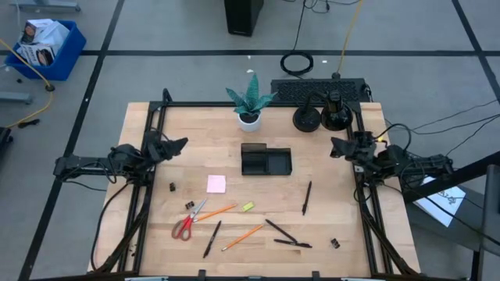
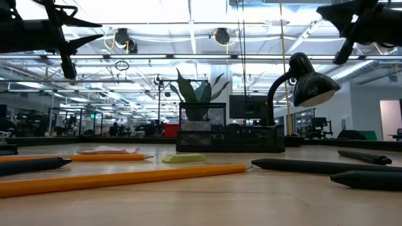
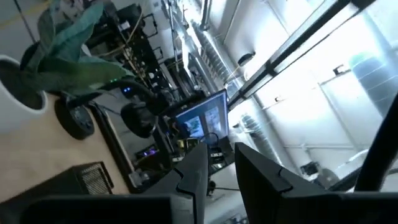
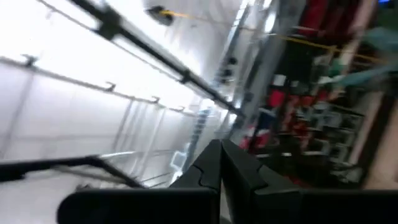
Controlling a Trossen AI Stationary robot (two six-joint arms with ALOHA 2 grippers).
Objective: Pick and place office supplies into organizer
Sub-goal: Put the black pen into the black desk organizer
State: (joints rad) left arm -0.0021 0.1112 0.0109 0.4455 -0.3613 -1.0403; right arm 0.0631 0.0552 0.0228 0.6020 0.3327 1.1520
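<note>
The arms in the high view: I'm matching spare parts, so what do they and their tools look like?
Both arms are dark, nearly black, built of jointed segments with black cables trailing off them. The left tool and the right tool each end in two slim, angular dark fingers. A small yellow-orange spot shows beside the right arm. No markings can be made out.

Left arm folded at the left edge of the surface, its left gripper [image 1: 181, 144] raised and aimed inward, fingers [image 3: 194, 171] a narrow gap apart, holding nothing. Right arm mirrors it at the right edge, right gripper [image 1: 336, 145] up in the air, fingers [image 4: 208, 168] pressed together, empty.
</note>
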